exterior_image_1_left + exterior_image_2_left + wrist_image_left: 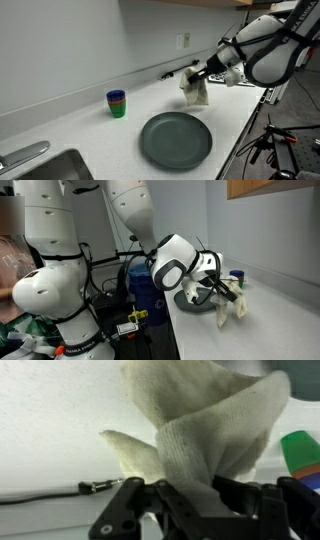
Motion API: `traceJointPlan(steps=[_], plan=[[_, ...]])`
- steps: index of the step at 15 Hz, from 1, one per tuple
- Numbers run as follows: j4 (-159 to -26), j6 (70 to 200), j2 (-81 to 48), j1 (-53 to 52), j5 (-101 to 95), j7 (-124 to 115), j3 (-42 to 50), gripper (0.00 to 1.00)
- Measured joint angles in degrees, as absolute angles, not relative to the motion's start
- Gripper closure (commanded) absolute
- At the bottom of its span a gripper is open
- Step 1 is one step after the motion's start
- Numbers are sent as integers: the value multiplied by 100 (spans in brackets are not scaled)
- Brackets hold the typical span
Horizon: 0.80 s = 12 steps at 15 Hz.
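the pale cloth [197, 94] hangs bunched from the gripper [191, 78] just past the plate's [176, 140] far rim, on the wall side. i can't tell whether its lower end touches the counter [80, 125]. in the wrist view the black fingers [135, 510] are pinched together on the cloth's [210, 430] gathered fold. a stack of blue and green cups [117, 103] stands well apart from the plate, further along the counter, and a sink [50, 168] lies beyond those. a thin cable [60, 493] runs along the wall behind the plate.
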<state>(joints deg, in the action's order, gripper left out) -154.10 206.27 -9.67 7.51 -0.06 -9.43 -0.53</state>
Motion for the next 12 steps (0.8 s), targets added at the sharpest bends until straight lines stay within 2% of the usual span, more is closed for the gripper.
traceJointPlan(steps=[3,5,8,10,12], plan=[[-15195,19251,-769,486,964,-294,320,37],[-15045,18330,-686,64,1303,43,936,22],[-14779,16951,-654,-525,398,-537,1964,1],[-14638,16075,-571,-703,-225,-1169,2134,0],[-14492,15289,-334,-648,-478,-1556,1845,0]])
